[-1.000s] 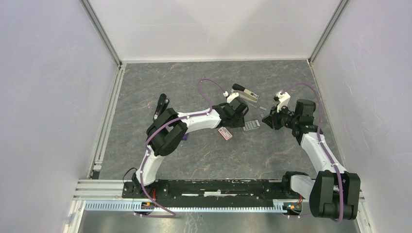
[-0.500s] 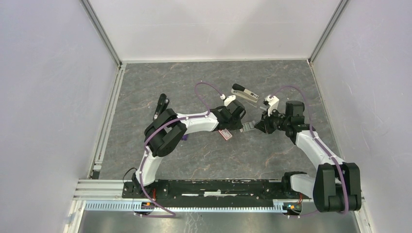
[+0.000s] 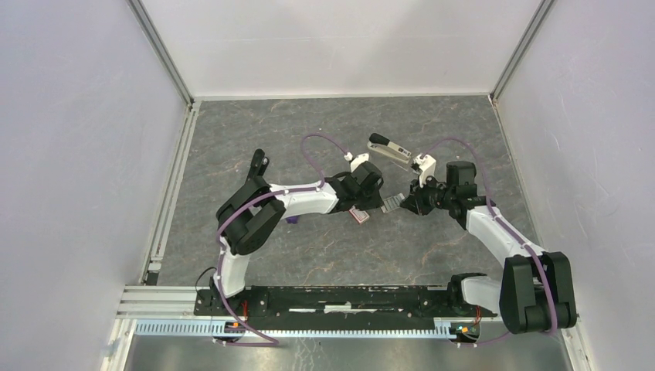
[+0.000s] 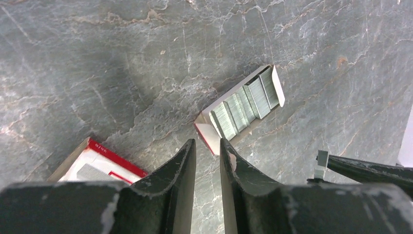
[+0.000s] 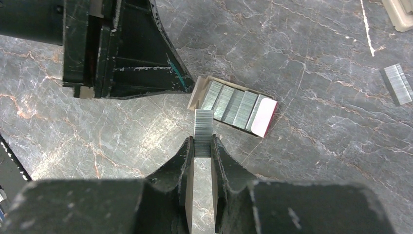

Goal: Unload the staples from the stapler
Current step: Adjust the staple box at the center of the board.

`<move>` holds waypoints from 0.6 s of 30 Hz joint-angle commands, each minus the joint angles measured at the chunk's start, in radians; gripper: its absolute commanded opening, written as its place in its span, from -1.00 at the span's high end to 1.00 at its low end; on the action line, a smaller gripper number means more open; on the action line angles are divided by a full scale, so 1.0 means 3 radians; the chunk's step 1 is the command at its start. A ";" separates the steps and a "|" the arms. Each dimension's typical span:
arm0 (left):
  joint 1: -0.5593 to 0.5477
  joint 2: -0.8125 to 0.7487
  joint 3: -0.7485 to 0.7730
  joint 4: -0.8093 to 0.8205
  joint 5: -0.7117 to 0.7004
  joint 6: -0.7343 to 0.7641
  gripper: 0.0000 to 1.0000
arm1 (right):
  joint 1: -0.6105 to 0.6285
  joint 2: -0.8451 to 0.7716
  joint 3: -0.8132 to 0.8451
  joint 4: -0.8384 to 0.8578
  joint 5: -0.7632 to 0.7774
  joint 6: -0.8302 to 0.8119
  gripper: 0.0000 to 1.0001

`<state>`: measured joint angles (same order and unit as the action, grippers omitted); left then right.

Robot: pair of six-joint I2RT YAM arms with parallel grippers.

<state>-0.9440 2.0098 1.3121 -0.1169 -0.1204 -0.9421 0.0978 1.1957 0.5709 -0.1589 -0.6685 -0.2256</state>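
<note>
Extraction appears complete: your right claw pinches the ridged, silvery staples above a shallow cardboard tray of matching strips. The stapler, a black bar on a beige metal rail, lies beyond on the veined desk. Left claw: slightly spread, empty. Remaining: set the strip down.

No legible text; print on red-and-white box too small.
</note>
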 commanded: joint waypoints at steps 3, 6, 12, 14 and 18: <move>-0.0011 -0.0495 -0.0380 0.0476 -0.0012 -0.0037 0.33 | 0.0118 0.0021 0.0025 0.0113 0.0135 -0.0060 0.81; -0.0008 -0.0766 -0.0658 0.0711 -0.0083 0.0137 0.29 | 0.0178 0.0005 0.0034 0.0116 0.0210 -0.0066 0.80; -0.0009 -0.1515 -0.1386 0.1515 -0.0065 0.0710 0.03 | 0.0312 0.0044 0.0086 0.0121 0.0355 -0.0038 0.81; -0.0006 -0.1761 -0.1569 0.1654 -0.0070 0.0856 -0.09 | 0.0357 0.0037 0.0080 0.0154 0.0420 -0.0016 0.80; -0.0008 -0.2246 -0.1895 0.1767 -0.0251 0.1058 -0.42 | 0.0406 0.0061 0.0084 0.0183 0.0495 0.0013 0.80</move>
<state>-0.9440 1.4677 0.8150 0.2798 -0.1318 -0.7582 0.2047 1.2076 0.5709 -0.1539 -0.5606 -0.2298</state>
